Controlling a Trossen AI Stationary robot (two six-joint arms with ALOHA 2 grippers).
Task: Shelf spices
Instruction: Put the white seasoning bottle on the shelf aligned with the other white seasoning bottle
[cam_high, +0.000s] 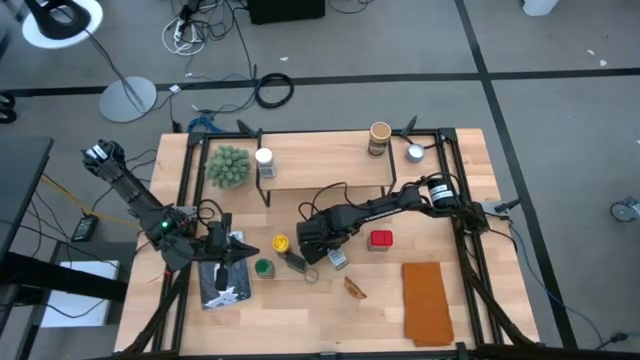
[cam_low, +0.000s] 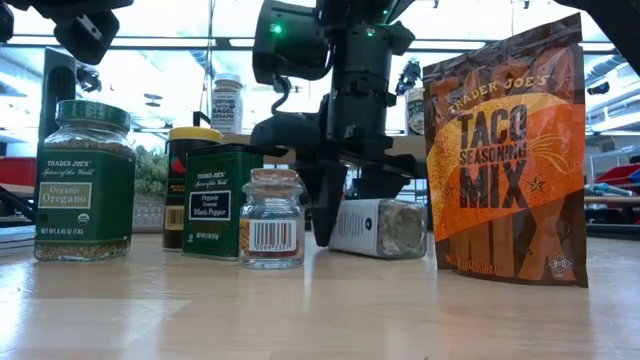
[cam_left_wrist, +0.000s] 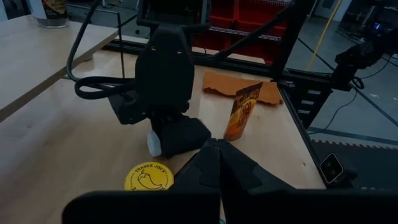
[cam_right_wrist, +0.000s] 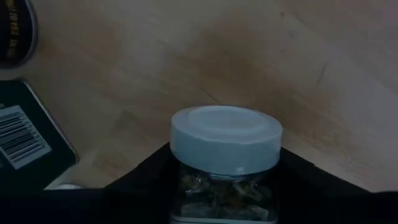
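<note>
1. Right gripper (cam_high: 322, 243): low at table centre, straddling a white-lidded jar (cam_right_wrist: 225, 140) that lies on its side. The wrist view shows a dark finger on each flank of the glass; whether the pads are already pressing I cannot tell.
2. Left gripper (cam_high: 232, 247): parked at 9 o'clock of the right one, fingers together, empty.
3. Shelf (cam_high: 320, 160): at 12 o'clock of the working gripper, well apart. It carries a white-capped jar (cam_high: 264, 158), a tan cylinder (cam_high: 379, 138) and a green plant ball (cam_high: 228, 166).
4. Loose spices on the table: yellow lid (cam_high: 280, 243) and green lid (cam_high: 262, 267) at 8 o'clock of the right gripper; red tin (cam_high: 380, 239) at 3 o'clock; taco pouch (cam_high: 355, 288) at 5 o'clock.
5. Low view, near row: oregano jar (cam_low: 83, 180), pepper tin (cam_low: 220, 202), small clear jar (cam_low: 272, 218).
6. Risk: the jar is square and lying flat, so an off-centre squeeze could twist it or squirt it out.
7. Risk: neighbours stand near; a swing on lift-off could topple the pepper tin or small clear jar.
8. Risk: carried sideways, the jar may slip or land on its side on the shelf.
</note>
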